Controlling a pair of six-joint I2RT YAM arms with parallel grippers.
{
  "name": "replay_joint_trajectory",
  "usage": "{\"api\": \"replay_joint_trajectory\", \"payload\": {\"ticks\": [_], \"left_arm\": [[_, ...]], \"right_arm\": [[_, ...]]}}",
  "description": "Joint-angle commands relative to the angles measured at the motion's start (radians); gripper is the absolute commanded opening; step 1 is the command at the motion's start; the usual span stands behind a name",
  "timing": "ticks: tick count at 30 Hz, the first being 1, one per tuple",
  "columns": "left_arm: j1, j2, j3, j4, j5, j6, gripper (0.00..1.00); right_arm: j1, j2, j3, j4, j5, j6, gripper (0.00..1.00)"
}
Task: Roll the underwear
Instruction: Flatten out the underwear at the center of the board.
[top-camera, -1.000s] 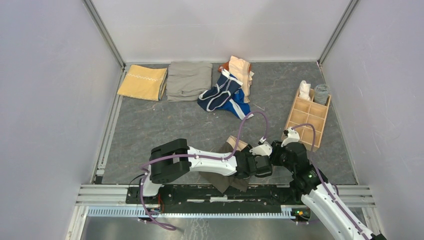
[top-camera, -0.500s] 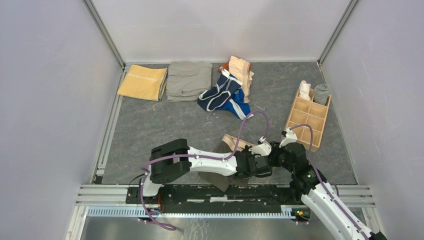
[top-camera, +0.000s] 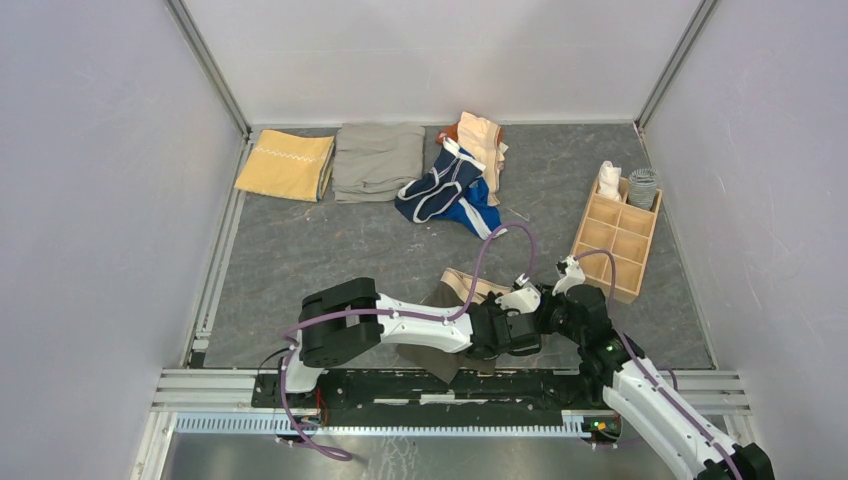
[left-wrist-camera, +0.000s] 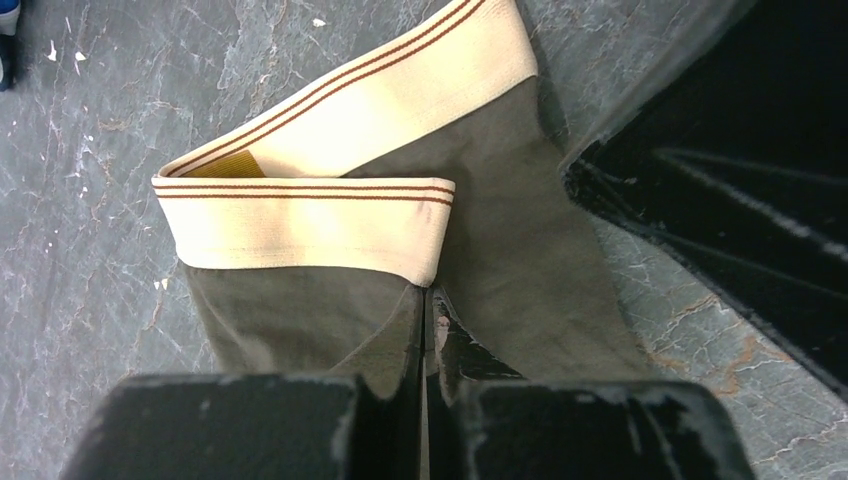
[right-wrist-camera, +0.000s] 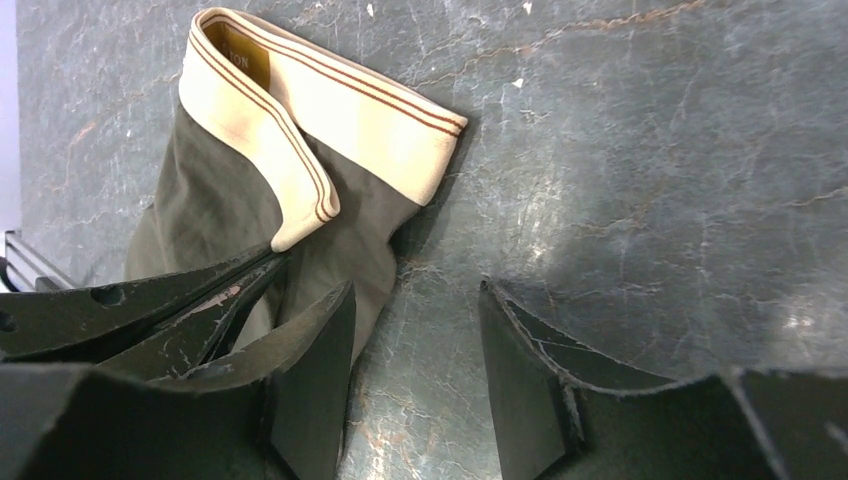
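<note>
Your left gripper (left-wrist-camera: 425, 345) has just closed, pinching the soft grey-brown briefs with tan waistband (left-wrist-camera: 520, 250). Your right gripper (right-wrist-camera: 415, 350) waits spread beside them, so rolling can likely begin.

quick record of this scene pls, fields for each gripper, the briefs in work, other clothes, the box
left gripper: shut, pinching the grey briefs
right gripper: open, holding nothing, beside the same briefs
grey briefs: on the table, tan waistband partly folded over, not rolled
pile at back: navy briefs, blue piece, peach piece
folded cloths: yellow cloth, khaki cloth
box: white roll and grey roll in the far compartments
</note>
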Motion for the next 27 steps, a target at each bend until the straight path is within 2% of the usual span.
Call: {"api": "replay_joint_trajectory", "payload": {"ticks": [1,10,16,27], "left_arm": [[-0.006,-0.04,-0.003,0.056,-0.003,-0.007,0.02],[-0.008,-0.046,-0.01,0.075,0.011,-0.003,0.02],[-0.008,-0.048,-0.014,0.081,0.013,-0.002,0.02],[-0.008,-0.057,-0.021,0.102,0.021,-0.001,0.02]], "right_arm": [[-0.001,0.053,-0.044,0.126,-0.061,0.038,0.54],[-0.001,0.131,-0.048,0.215,-0.05,0.085,0.5],[-0.001,0.215,-0.12,0.325,-0.073,0.117,0.45],[-0.001,0.369,-0.14,0.457,-0.049,0.112,0.38]]}}
